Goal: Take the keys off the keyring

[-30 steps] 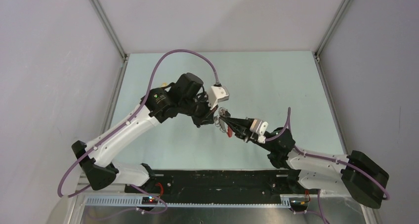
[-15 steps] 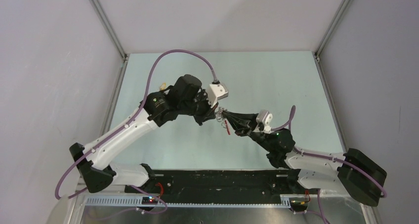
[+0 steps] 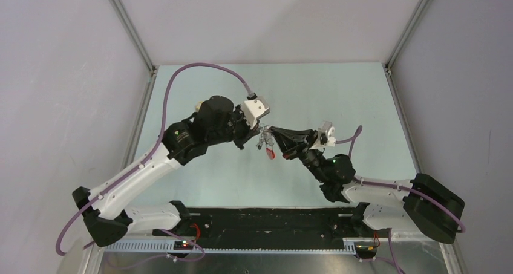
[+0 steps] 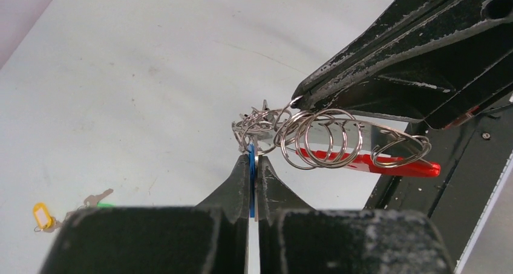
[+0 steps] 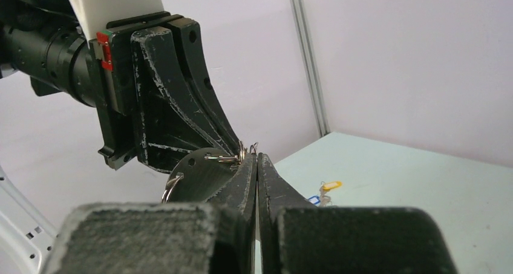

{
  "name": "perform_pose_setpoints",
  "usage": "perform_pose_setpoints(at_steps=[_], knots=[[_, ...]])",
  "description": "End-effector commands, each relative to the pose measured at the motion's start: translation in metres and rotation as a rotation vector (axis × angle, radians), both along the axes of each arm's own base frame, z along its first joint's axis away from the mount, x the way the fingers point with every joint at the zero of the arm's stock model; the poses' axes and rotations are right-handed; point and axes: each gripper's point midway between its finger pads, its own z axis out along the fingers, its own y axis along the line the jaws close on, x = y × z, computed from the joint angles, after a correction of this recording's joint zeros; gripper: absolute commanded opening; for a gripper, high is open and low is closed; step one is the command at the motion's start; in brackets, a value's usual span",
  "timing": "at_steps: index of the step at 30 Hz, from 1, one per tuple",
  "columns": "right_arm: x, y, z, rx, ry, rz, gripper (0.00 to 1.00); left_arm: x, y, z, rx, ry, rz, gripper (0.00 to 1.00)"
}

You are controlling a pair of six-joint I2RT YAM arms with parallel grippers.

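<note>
Above the pale green tabletop point(image 4: 151, 62), the left gripper point(image 4: 254, 159) is clamped shut on the small silvery metal keys point(image 4: 257, 126), at a blue-tagged one. Just beyond, the right gripper point(image 5: 256, 162) pinches the thin silvery wire keyring point(image 4: 326, 144) with its red strap point(image 4: 375, 164). By the look of it, a yellow-tagged key is already off and on the table, so the separating is partly done.
</note>
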Motion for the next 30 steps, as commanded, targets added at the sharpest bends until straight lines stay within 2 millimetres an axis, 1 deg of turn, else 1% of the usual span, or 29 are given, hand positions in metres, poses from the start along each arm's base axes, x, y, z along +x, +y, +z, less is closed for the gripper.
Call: perform_pose_setpoints(at_steps=[1,3,5,7,9,11,13,16,17,18,19,20,21,22,23,24,25,26,27,28,29,30], knots=[[0.002,-0.019,0.044,0.176,-0.031,-0.056,0.0,0.01,0.009,0.022,-0.047,-0.081,0.059,0.0],[0.003,-0.019,0.041,0.156,-0.042,-0.066,0.02,0.011,0.012,0.026,-0.047,-0.101,0.068,0.0],[0.003,-0.019,0.037,0.136,-0.052,-0.073,0.07,0.012,0.014,0.034,-0.052,-0.124,0.071,0.0],[0.003,-0.016,0.033,0.117,-0.056,-0.074,0.18,0.012,0.016,0.037,-0.054,-0.137,0.071,0.0],[0.004,-0.015,0.031,0.1,-0.065,-0.079,0.33,0.011,0.018,0.042,-0.056,-0.155,0.066,0.0],[0.004,-0.014,0.029,0.083,-0.076,-0.085,0.4,0.009,0.018,0.044,-0.058,-0.163,0.051,0.0],[0.003,-0.013,0.028,0.062,-0.096,-0.089,0.43,0.004,0.017,0.044,-0.058,-0.167,0.021,0.0],[0.0,-0.01,0.026,0.003,-0.157,-0.087,0.42,-0.005,0.015,0.046,-0.061,-0.178,-0.039,0.0],[0.002,-0.009,0.023,-0.022,-0.162,-0.091,0.42,-0.009,0.014,0.044,-0.062,-0.172,-0.064,0.0],[-0.001,-0.01,0.024,-0.039,-0.186,-0.086,0.42,-0.011,0.014,0.045,-0.064,-0.178,-0.075,0.0],[0.002,-0.009,0.019,-0.07,-0.18,-0.087,0.42,-0.014,0.014,0.044,-0.064,-0.175,-0.09,0.0],[-0.001,-0.01,0.022,-0.086,-0.208,-0.076,0.42,-0.014,0.014,0.044,-0.062,-0.179,-0.094,0.0],[0.002,-0.011,0.017,-0.119,-0.208,-0.079,0.42,-0.015,0.014,0.042,-0.058,-0.175,-0.1,0.0],[-0.003,-0.013,0.021,-0.128,-0.235,-0.061,0.42,-0.016,0.014,0.041,-0.056,-0.175,-0.103,0.0],[0.0,-0.014,0.017,-0.157,-0.231,-0.06,0.42,-0.016,0.015,0.04,-0.054,-0.172,-0.106,0.0],[-0.005,-0.014,0.02,-0.163,-0.256,-0.038,0.42,-0.016,0.014,0.039,-0.051,-0.171,-0.109,0.0],[-0.003,-0.015,0.016,-0.188,-0.255,-0.039,0.42,-0.018,0.014,0.039,-0.051,-0.168,-0.115,0.0],[-0.007,-0.017,0.02,-0.193,-0.276,-0.028,0.43,-0.018,0.013,0.038,-0.05,-0.167,-0.12,0.0],[-0.005,-0.018,0.016,-0.219,-0.279,-0.033,0.43,-0.02,0.013,0.038,-0.051,-0.164,-0.129,0.0],[-0.009,-0.019,0.019,-0.224,-0.299,-0.024,0.43,-0.02,0.012,0.038,-0.05,-0.164,-0.134,0.0],[-0.007,-0.02,0.016,-0.247,-0.303,-0.028,0.44,-0.023,0.011,0.037,-0.053,-0.158,-0.151,0.0],[-0.009,-0.023,0.019,-0.246,-0.313,-0.03,0.44,-0.024,0.01,0.037,-0.053,-0.159,-0.161,0.0]])
